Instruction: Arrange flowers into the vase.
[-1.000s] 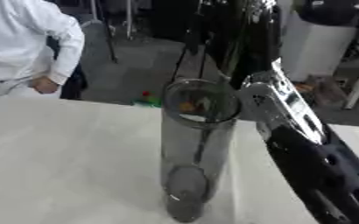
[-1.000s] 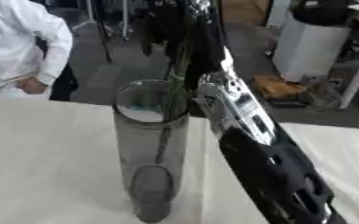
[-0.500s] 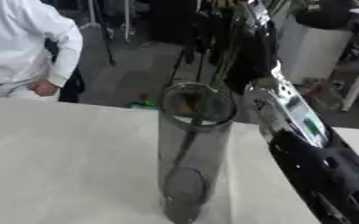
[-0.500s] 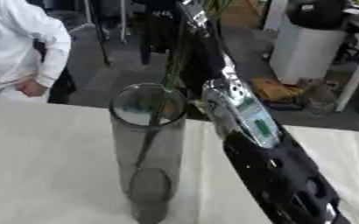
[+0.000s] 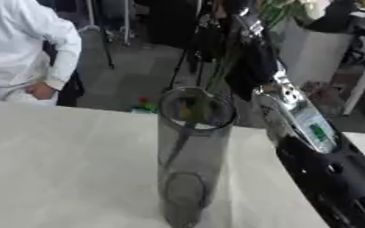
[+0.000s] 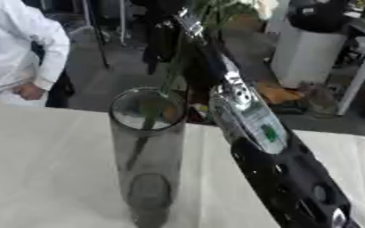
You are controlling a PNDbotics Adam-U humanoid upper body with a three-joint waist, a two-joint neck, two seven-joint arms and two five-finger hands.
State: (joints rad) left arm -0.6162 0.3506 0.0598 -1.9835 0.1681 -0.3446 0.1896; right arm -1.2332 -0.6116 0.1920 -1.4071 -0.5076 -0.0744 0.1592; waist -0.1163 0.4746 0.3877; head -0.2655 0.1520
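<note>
- Here, a tall smoked-grey glass cylinder vase stands upright on the white cloth-covered table, a little below the centre of the frame.
- A bunch of thin green flower stems slants down from the upper centre of the frame into the vase's open mouth; the lower ends show through the glass as a dark streak along the left inner wall.
- Pale blooms and green leaves sit at the very top edge, well above the vase rim.
- The robot's black-and-silver right arm rises from the lower right corner, passing just beside the vase's right side, up to the top of the frame.
- The right hand is near the top centre, above the vase and at the upper part of the stems; whether its fingers are closed round them cannot be told.
- The left hand does not show in either view.
</note>
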